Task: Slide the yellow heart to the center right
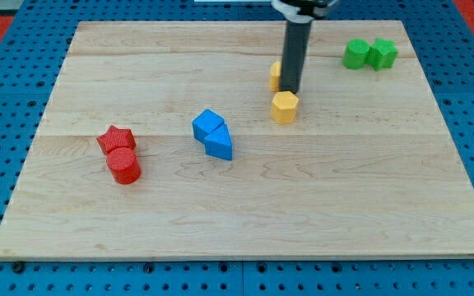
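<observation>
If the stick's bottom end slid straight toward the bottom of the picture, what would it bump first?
Probably the yellow hexagon block. My tip sits just above it in the view, very close or perhaps already touching. Another yellow block, mostly hidden by the rod, lies on the tip's other side, toward the view's top left.

My tip (291,90) sits between two yellow blocks (284,107).
</observation>
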Motion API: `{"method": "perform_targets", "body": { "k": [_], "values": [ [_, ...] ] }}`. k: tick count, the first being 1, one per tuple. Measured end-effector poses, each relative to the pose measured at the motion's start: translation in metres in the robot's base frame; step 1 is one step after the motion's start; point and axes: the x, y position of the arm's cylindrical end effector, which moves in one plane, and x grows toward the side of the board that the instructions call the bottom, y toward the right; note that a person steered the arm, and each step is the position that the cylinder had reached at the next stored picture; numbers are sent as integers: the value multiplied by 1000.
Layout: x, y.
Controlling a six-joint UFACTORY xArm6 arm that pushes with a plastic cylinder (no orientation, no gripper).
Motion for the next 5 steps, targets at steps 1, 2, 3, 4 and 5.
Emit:
{"method": "perform_targets", "body": {
  "k": [1,2,3,4,5],
  "values": [
    [6,-26],
    [-2,-61],
    [-12,-67],
    [-12,-67],
    [-16,-71]
  ]
}}
